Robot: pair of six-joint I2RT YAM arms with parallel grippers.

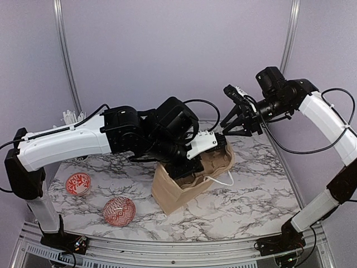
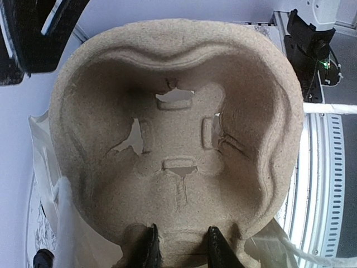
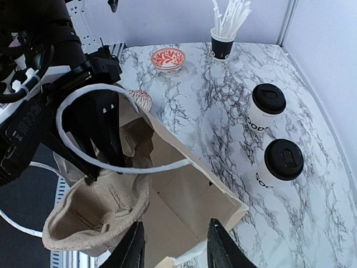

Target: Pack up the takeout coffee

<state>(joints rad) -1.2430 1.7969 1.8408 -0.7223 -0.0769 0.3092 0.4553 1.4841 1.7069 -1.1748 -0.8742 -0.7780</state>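
**Empty carrier held at the bag's mouth, cups waiting aside**

The tan paper bag (image 3: 187, 195) lies tilted on the marble tabletop (image 3: 234, 84) with its mouth gaping, probably so the load can slide in. The pulp carrier (image 2: 178, 139) hangs at that mouth with both wells empty. The left tool (image 2: 181, 248) pinches the carrier's middle bridge, clamped onto the pulp. The right tool (image 3: 174, 248) hovers over the bag's edge, fingers apart and gripping nothing. Two lidded cups (image 3: 268, 106) stand upright, well apart from the bag and not yet loaded. Their black lettering is half turned away, and only "OOD" reads on the farther one.
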